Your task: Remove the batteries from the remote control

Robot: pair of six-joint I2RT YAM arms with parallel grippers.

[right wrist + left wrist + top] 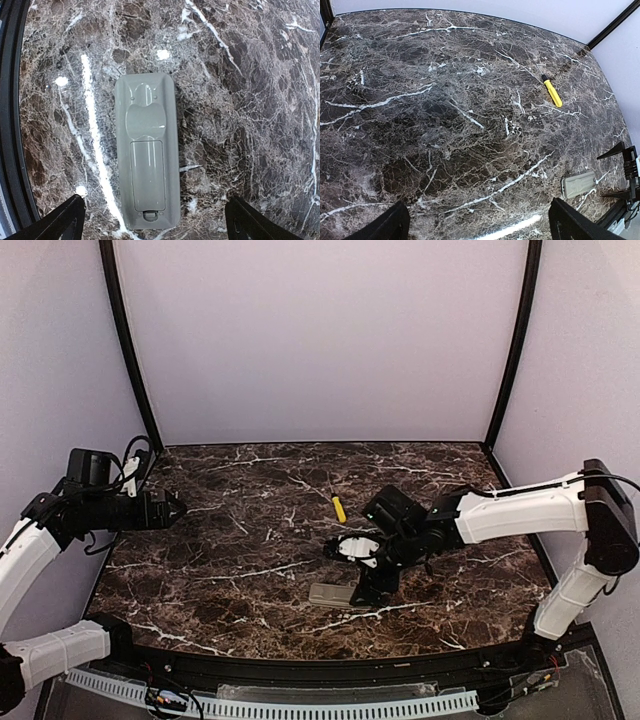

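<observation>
The remote control [333,595] is laid flat on the desk [240,550], near its front edge and about the middle, with the back face turned up. In the right wrist view the battery cover [148,175] is seen closed and flush in its bay, with its latch [148,215] at the end nearest the camera. The batteries cannot be seen; they are judged to be inside, under the cover. No part of the unloading is therefore shown as done: the cover has yet to be opened and both cells lifted out.

The right tool [365,588] is held directly above the remote control, with its fingers [70,217] spread apart to either side and nothing gripped. Whether the remote control is touched cannot be told. The left tool [176,508] is held over the left side of the desk, well apart from the remote control, its fingers [387,227] likewise apart and empty. A yellow-handled screwdriver [339,508] lies farther back on the desk, apart from both tools.
</observation>
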